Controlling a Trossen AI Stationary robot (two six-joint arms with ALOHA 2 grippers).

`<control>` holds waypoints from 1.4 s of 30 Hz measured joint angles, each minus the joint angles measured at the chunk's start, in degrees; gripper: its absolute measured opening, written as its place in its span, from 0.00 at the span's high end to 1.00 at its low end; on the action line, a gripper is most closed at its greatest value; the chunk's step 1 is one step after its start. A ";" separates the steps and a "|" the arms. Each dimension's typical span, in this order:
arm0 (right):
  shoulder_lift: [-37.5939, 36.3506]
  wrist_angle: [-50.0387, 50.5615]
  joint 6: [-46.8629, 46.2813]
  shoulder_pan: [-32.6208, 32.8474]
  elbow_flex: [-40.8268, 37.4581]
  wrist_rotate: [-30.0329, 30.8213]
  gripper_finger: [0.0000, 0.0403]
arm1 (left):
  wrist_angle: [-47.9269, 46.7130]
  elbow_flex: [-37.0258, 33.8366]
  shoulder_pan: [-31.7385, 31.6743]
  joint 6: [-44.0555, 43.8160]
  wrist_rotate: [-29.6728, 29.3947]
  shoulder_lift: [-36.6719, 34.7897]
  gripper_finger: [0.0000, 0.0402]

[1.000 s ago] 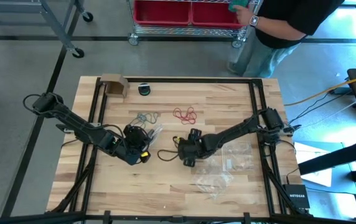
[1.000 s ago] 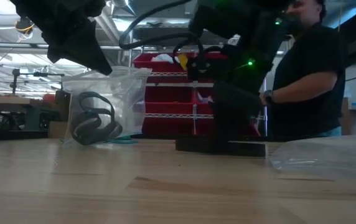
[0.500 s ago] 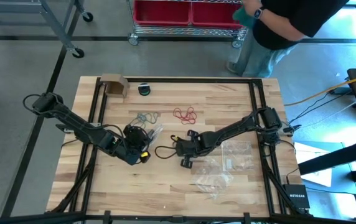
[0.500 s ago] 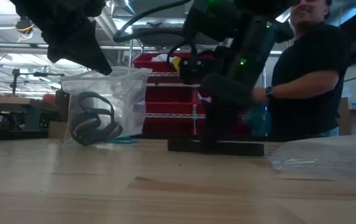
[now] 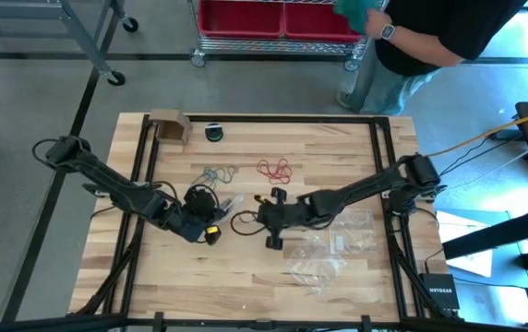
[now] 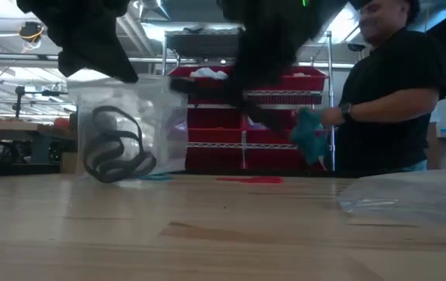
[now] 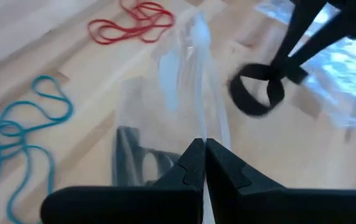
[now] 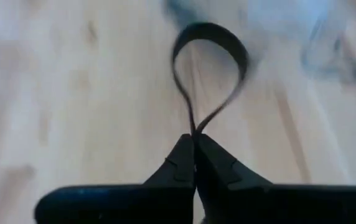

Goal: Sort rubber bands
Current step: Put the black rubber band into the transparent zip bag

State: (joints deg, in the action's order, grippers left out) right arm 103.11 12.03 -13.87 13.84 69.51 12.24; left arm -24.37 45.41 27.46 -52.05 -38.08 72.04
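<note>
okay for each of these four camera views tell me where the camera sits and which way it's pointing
High: overhead, straight down on the table, both arms.
Low: table height, facing a person; arms overhead.
Left wrist: past left gripper, pinching a clear bag.
Right wrist: past right gripper, pinching a black band.
Shared: that black band shows in both wrist views.

Only readable text: "NETGEAR", white letters on black box [image 5: 440, 293] standing on tabletop's edge, well apart from right tool [image 5: 266, 219], beyond that arm's base; no readable print on plastic bags, on cardboard box or on red bins; no numbers, no signs readable in low view or either wrist view.
</note>
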 joint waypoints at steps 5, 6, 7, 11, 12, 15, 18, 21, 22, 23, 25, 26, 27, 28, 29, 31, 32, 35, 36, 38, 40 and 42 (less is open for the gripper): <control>-2.62 -17.61 10.87 -0.06 0.13 -3.26 1.00 | -0.19 0.00 0.60 -0.17 0.85 -2.52 1.00; -2.50 -21.36 13.13 -0.28 0.13 -4.25 1.00 | -0.27 0.00 0.61 -0.05 0.97 -3.15 1.00; -2.36 -25.21 15.60 -0.46 0.05 -5.47 1.00 | -0.28 0.00 0.61 -0.05 1.05 -3.83 1.00; -0.71 -42.72 23.54 -2.11 0.20 -11.61 1.00 | -0.11 0.00 0.61 -0.03 1.07 -6.26 1.00; 0.30 -46.60 25.25 -2.76 0.20 -13.55 1.00 | -0.14 0.00 0.61 -0.01 1.07 -6.59 1.00; 3.47 -53.33 30.24 -4.61 0.16 -18.78 1.00 | -0.04 0.00 0.68 0.15 1.13 -7.55 1.00; 6.04 -55.94 33.23 -6.15 1.24 -21.27 1.00 | 0.02 0.00 0.68 0.26 1.70 -8.41 1.00; 7.24 -56.02 34.22 -7.49 3.74 -23.09 1.00 | 0.03 0.00 0.68 0.36 1.88 -8.79 1.00; 7.62 -55.89 34.79 -7.90 4.61 -23.53 1.00 | 0.03 0.00 0.70 0.49 1.92 -8.79 1.00; 7.87 -55.42 35.28 -8.24 5.04 -23.78 1.00 | -0.02 0.00 0.72 0.53 1.96 -8.77 1.00; 9.04 -54.72 35.87 -8.78 6.11 -23.88 1.00 | 0.18 0.00 0.72 0.59 1.97 -8.77 1.00; 9.64 -54.39 36.19 -9.03 6.47 -23.88 1.00 | 0.30 0.00 0.72 0.79 1.97 -8.77 1.00; 10.09 -53.66 36.46 -9.12 6.92 -23.90 1.00 | 0.40 0.00 0.72 1.16 1.95 -8.78 1.00; 10.60 -53.27 36.62 -9.13 7.44 -24.07 1.00 | 1.20 0.00 0.72 1.31 1.94 -8.90 1.00; 10.87 -52.83 36.71 -9.15 7.70 -24.39 1.00 | 1.78 0.00 0.72 1.37 1.88 -9.07 1.00; 11.46 -52.43 36.87 -9.11 7.82 -24.81 1.00 | 2.42 0.00 0.68 1.37 1.66 -9.67 1.00; 11.74 -52.20 36.87 -9.09 7.85 -24.82 1.00 | 2.83 0.00 0.66 1.36 1.64 -9.93 1.00; 12.26 -51.56 36.87 -9.07 7.85 -24.87 1.00 | 2.56 0.00 0.66 1.30 1.62 -10.89 1.00; 12.26 -51.25 36.89 -9.05 7.85 -24.87 1.00 | 2.64 0.00 0.66 1.28 1.61 -11.19 1.00; 12.26 -50.00 36.87 -9.05 7.85 -24.87 1.00 | 2.52 0.00 0.66 1.26 1.57 -12.08 1.00; 12.26 -48.57 36.87 -9.07 7.85 -24.89 1.00 | 2.75 0.00 0.66 1.44 1.42 -12.86 1.00; 12.26 -47.28 36.89 -9.04 7.85 -24.86 1.00 | 2.63 0.00 0.59 1.46 1.38 -13.67 1.00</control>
State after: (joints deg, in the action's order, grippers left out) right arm 115.37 -35.26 23.03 4.80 77.36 -12.62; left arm -21.74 45.41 28.05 -50.59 -36.71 58.36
